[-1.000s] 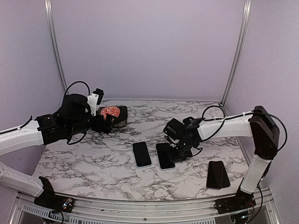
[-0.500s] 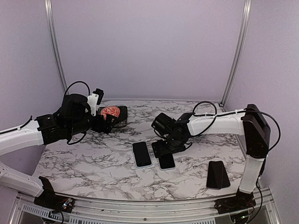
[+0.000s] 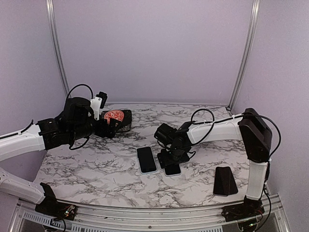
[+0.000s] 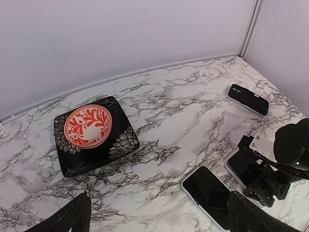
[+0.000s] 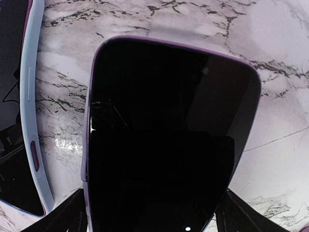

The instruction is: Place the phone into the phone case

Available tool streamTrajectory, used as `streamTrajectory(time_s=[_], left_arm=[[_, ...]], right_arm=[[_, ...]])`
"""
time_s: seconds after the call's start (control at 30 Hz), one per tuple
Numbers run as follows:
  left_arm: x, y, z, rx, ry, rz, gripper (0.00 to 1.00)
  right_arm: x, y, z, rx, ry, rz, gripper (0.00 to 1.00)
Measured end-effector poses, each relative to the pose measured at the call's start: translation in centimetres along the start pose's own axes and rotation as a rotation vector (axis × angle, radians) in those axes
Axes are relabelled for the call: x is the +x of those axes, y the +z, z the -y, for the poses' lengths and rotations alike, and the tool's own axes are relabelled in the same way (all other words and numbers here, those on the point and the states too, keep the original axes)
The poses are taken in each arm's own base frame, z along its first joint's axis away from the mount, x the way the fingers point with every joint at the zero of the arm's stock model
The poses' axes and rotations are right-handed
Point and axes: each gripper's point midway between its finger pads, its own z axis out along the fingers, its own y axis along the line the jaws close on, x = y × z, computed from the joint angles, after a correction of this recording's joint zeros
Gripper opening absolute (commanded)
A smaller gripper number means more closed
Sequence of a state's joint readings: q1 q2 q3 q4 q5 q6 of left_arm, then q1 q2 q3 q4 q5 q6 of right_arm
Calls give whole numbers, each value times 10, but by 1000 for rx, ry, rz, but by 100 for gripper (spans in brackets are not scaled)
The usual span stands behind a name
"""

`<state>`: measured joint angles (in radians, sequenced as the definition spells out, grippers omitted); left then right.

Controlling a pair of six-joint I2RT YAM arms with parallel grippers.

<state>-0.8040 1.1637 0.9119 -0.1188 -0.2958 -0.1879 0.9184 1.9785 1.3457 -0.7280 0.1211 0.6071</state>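
we see two phones lying flat, side by side, near the middle of the marble table [image 3: 96, 169]. the left one sits in a pale blue case [image 3: 146, 159], its screen facing up. the right one, a phone with a purple edge [image 3: 172, 169], lies just beside it, and our right gripper [image 3: 170, 155] hangs directly over its far end with the jaws spread wide, the fingertips [image 5: 67, 220] showing on either side of the phone and not closed on it. our left gripper [image 4: 157, 217] hovers wide open and empty above the table's left side, near a black dish [image 4: 91, 145] holding a red and white patterned dome [image 4: 88, 125]. a dark phone case [image 3: 225, 181] lies well apart, near the right arm's base.
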Motion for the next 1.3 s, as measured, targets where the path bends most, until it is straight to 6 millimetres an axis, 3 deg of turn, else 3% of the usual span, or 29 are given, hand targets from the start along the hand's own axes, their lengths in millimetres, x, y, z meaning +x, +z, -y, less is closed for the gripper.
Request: streamTrajectory(time_s=[0.2, 0.5, 0.67, 0.87, 0.93, 1.1, 1.17, 1.23, 1.3], left_arm=[[0, 0, 0, 0, 0, -1, 99], [0, 0, 0, 0, 0, -1, 99], [1, 0, 4, 25, -7, -5, 99], [0, -10, 26, 199, -85, 49, 99], [-3, -20, 34, 271, -130, 93, 99], [-23, -38, 45, 382, -214, 205, 99], [-30, -42, 48, 408, -233, 229, 92], [-34, -44, 50, 424, -249, 242, 76], [-37, -45, 50, 429, -259, 254, 48]], right_arm=[[0, -1, 0, -3, 10, 0, 56], [-6, -16, -1, 6, -20, 62, 36], [-36, -67, -24, -69, -72, 268, 32], [-82, -153, -87, -264, -161, 640, 31], [-90, -173, -105, -312, -188, 731, 31], [-88, -211, -152, -419, -291, 881, 31], [-89, -220, -164, -437, -316, 911, 31], [-91, -227, -177, -451, -342, 940, 31], [-90, -231, -185, -458, -369, 959, 31]])
